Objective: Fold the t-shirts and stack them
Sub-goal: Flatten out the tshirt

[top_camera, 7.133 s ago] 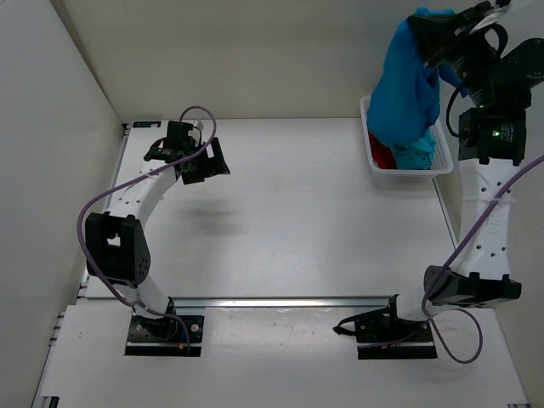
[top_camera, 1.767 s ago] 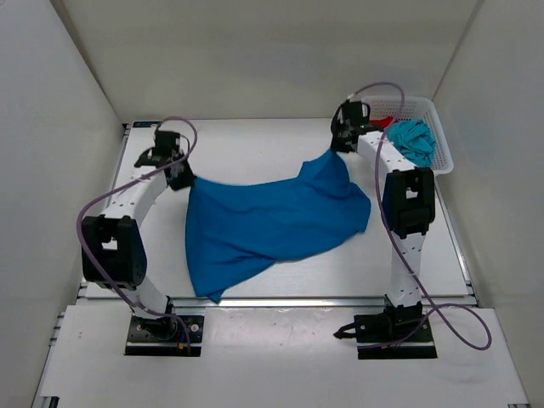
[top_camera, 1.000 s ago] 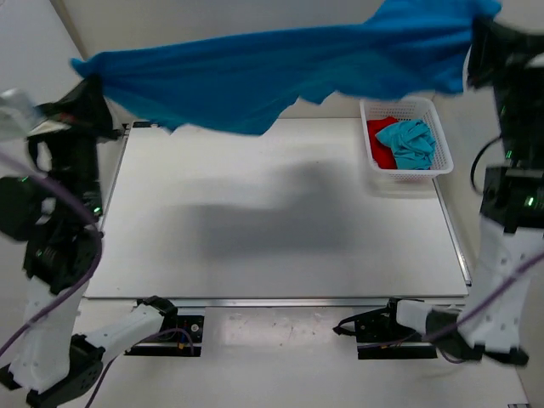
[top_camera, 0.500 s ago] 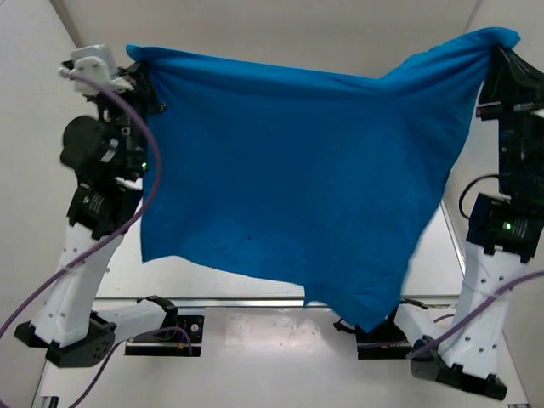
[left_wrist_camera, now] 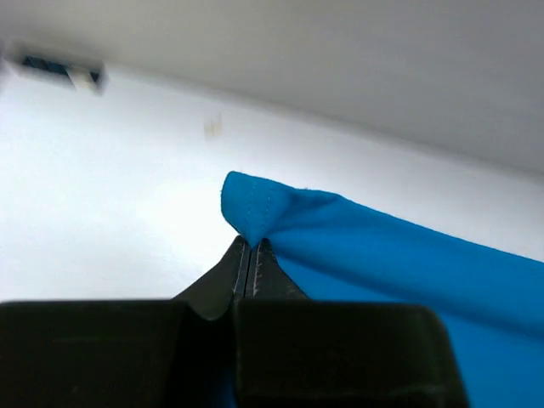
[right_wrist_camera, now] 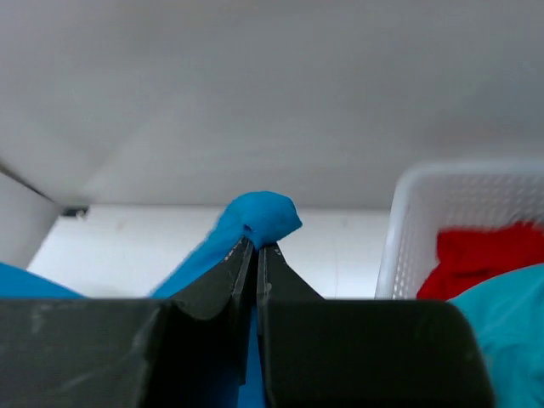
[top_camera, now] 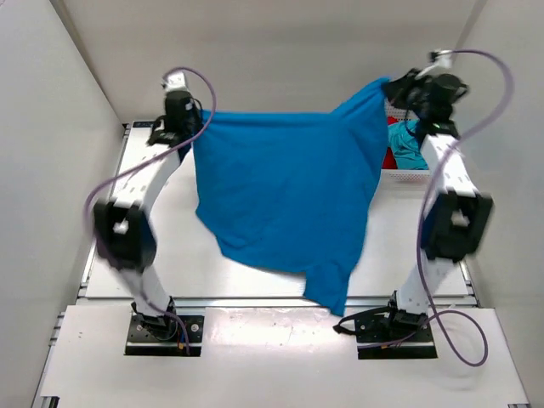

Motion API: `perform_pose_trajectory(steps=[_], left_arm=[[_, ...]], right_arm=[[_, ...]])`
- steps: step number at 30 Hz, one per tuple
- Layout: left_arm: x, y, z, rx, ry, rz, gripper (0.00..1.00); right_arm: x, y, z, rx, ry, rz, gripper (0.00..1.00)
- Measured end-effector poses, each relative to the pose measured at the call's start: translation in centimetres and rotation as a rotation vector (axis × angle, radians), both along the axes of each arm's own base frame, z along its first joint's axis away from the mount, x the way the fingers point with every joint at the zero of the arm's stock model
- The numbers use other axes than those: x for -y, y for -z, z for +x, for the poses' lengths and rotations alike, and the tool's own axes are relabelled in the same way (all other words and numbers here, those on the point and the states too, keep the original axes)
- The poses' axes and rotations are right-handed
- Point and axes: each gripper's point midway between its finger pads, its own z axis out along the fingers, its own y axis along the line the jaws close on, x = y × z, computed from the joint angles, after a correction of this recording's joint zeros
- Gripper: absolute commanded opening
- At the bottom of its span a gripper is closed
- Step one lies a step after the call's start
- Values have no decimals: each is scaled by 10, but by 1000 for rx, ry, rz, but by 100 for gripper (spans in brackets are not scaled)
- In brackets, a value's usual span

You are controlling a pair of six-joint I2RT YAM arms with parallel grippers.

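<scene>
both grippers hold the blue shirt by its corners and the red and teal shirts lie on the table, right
No: the red shirt and teal shirt lie in the white basket, per the right wrist view. The left gripper and right gripper hold the blue shirt by its corners.

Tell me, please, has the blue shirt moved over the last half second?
Yes. The blue shirt has dropped toward the table, its right corner now beside the basket.

Robotics lab test cell: bare white walls [top_camera: 255,51] enclosing a white table [top_camera: 183,263], aluminium rail [top_camera: 238,301] at its edge
</scene>
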Motion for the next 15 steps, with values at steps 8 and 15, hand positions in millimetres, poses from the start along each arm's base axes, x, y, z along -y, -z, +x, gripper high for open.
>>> perform_pose_trajectory(steps=[8, 15], left_arm=[[12, 179, 78, -322, 9, -22, 0], [10, 71, 75, -141, 24, -46, 0]], right_arm=[[-23, 153, 116, -340, -82, 5, 0], [-39, 59, 90, -210, -92, -82, 1]])
